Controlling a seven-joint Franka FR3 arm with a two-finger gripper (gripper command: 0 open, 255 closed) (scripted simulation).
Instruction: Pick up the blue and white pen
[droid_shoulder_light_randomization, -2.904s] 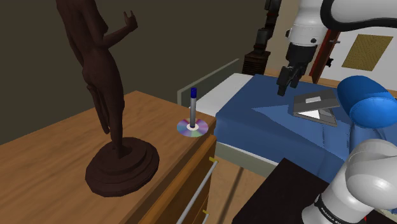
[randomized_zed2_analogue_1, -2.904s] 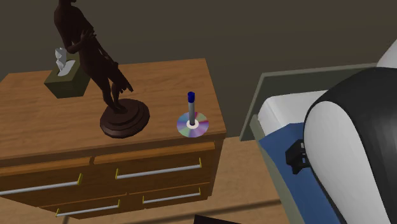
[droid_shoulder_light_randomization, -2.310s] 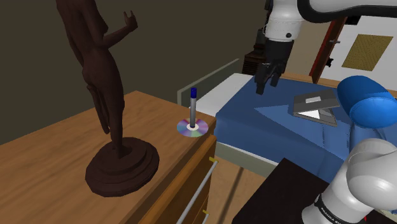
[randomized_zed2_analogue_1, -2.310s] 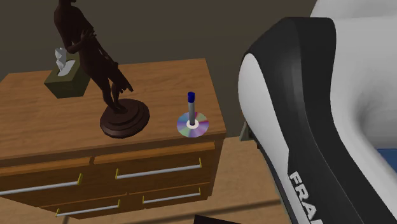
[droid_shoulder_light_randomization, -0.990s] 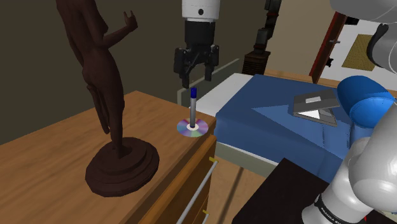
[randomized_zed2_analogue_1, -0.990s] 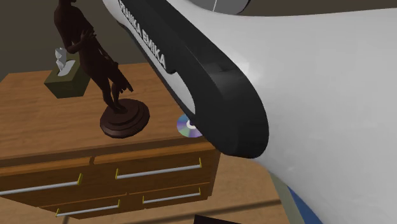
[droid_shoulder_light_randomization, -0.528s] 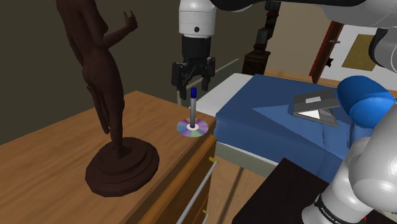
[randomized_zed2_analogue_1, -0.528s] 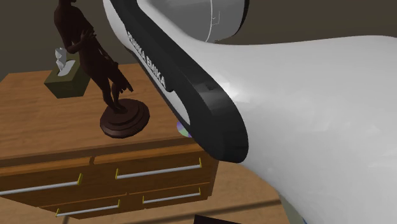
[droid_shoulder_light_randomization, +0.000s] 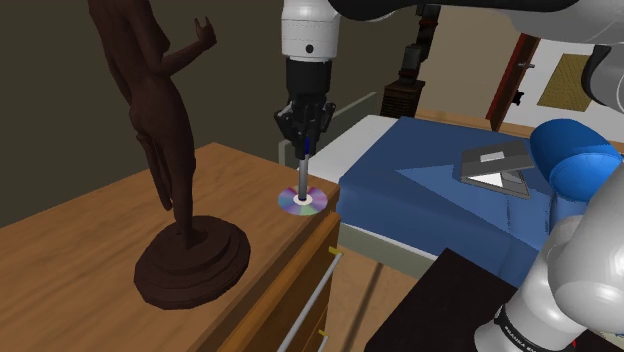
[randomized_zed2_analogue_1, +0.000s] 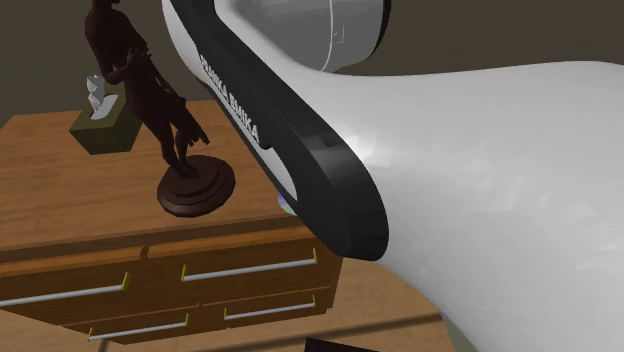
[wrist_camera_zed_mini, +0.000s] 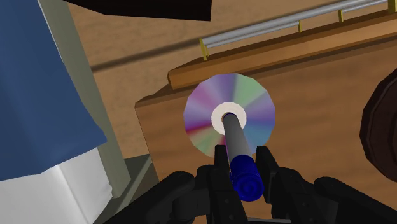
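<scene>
My black two-finger hand (droid_shoulder_light_randomization: 303, 128) is now down and clamped on the blue-capped grey pen (droid_shoulder_light_randomization: 302, 178), which stands upright on the rainbow disc (droid_shoulder_light_randomization: 313, 204). I judge the grasp made; lift next.

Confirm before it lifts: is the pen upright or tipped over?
Upright: the pen stands on end at the centre of the disc, blue cap up, clasped by the gripper.
</scene>
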